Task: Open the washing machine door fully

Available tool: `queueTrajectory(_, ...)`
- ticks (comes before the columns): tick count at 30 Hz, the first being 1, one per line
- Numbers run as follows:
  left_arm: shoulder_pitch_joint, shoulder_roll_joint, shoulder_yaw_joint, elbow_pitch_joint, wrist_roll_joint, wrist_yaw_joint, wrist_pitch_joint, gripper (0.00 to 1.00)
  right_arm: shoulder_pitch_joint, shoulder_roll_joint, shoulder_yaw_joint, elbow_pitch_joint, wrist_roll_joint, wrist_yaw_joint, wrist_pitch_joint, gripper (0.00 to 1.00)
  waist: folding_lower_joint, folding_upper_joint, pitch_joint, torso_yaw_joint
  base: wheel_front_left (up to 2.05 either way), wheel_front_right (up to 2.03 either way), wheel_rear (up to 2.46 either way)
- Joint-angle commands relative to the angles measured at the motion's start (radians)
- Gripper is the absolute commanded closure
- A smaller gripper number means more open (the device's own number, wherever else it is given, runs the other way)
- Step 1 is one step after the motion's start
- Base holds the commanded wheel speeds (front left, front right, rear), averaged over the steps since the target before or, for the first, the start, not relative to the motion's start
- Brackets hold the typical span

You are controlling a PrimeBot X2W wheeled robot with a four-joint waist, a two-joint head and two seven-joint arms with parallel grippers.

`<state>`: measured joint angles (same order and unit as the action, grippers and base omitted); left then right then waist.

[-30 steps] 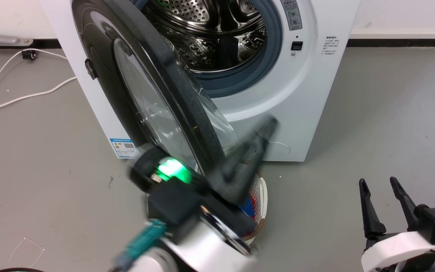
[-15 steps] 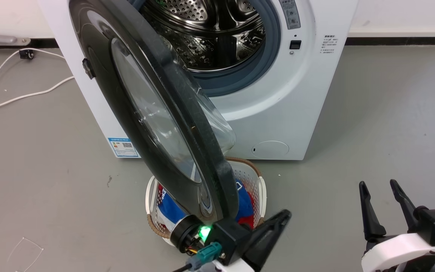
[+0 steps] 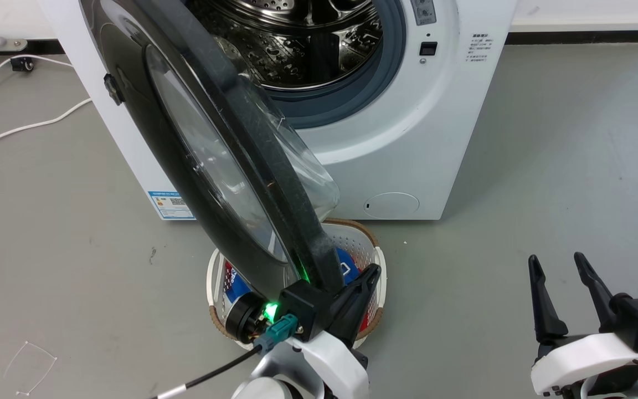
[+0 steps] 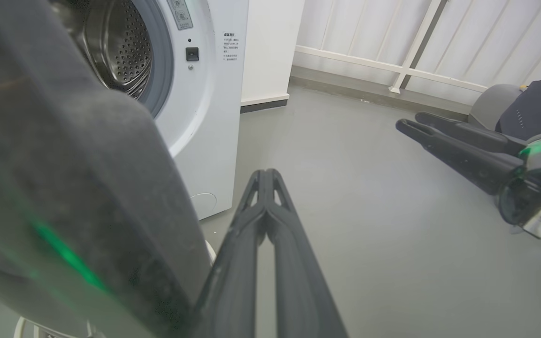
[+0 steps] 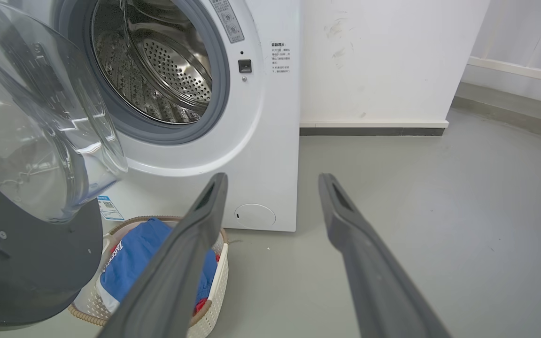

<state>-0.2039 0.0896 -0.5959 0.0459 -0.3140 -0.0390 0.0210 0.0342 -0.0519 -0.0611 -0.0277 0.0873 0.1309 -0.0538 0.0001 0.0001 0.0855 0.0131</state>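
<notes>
Over grey floor (image 3: pixel 546 166), door (image 3: pixel 202 149) hangs beside left pincer (image 3: pixel 373 271).

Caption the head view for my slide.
Shut left gripper by the edge of the part-open door, basket below; right gripper open.

the washing machine door (image 3: pixel 208 166), glossy black with a bulging glass bowl, is standing partly open, its free edge pointing toward six o'clock in the head view.
</notes>
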Motion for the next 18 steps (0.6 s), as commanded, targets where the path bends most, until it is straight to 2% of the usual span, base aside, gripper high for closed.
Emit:
queueTrajectory(1, -0.014, -0.002, 0.007, 0.012, -0.005, 0.005, -0.009, 1.00, -0.014, 0.003, -0.002, 0.003, 0.001, 0.000, -0.004, 0.00, -0.0001, -0.0001, 0.000, 0.000, 0.00, 0.00, 0.00)
queueTrajectory(9, -0.010, -0.002, 0.030, 0.067, -0.013, 0.044, -0.035, 1.00, -0.011, 0.003, -0.003, 0.018, 0.011, 0.000, -0.008, 0.00, -0.0001, -0.0001, -0.006, 0.003, 0.00, 0.00, 0.00)
queueTrajectory(18, 0.072, 0.052, 0.023, -0.015, -0.007, 0.066, -0.031, 1.00, -0.009, 0.003, -0.013, 0.031, 0.019, 0.000, -0.010, 0.00, -0.0001, -0.0001, -0.016, 0.019, 0.00, 0.00, 0.00)
